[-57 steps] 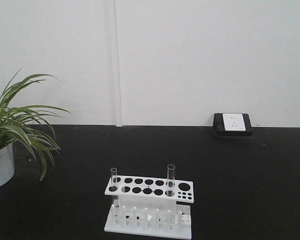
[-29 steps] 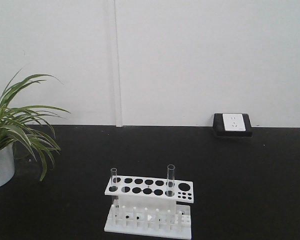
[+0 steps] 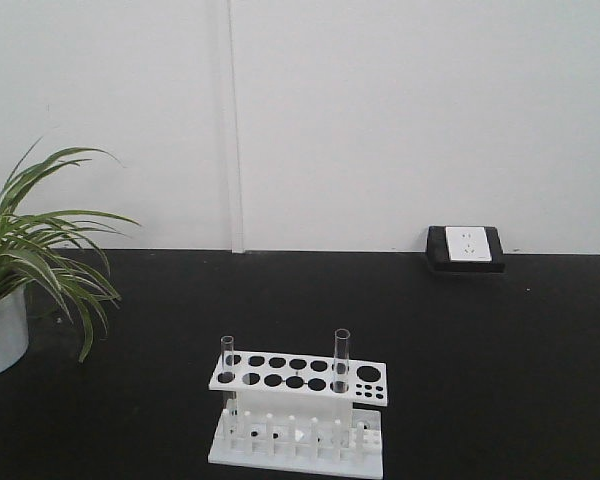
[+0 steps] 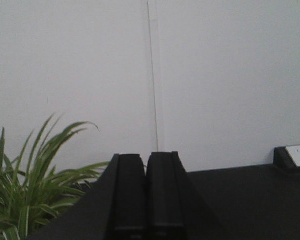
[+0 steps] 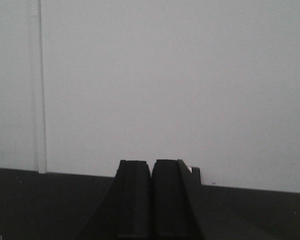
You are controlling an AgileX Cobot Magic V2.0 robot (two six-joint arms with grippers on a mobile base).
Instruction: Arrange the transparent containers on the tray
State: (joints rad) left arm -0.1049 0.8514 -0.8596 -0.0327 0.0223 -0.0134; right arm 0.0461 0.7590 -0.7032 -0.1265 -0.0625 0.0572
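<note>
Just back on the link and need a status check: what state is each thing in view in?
Left clear glass test tube: upright in the white holed tube rack, at its left end.
Right clear glass test tube: upright in the same rack, toward its right.
Left gripper: jaws shut, empty.
Right gripper: jaws shut, empty.

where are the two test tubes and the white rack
left test tube (image 3: 227,352), front view, upper glass above the plate
right test tube (image 3: 341,355), front view, middle of the glass
white rack (image 3: 300,371), front view, top plate between hole rows
</note>
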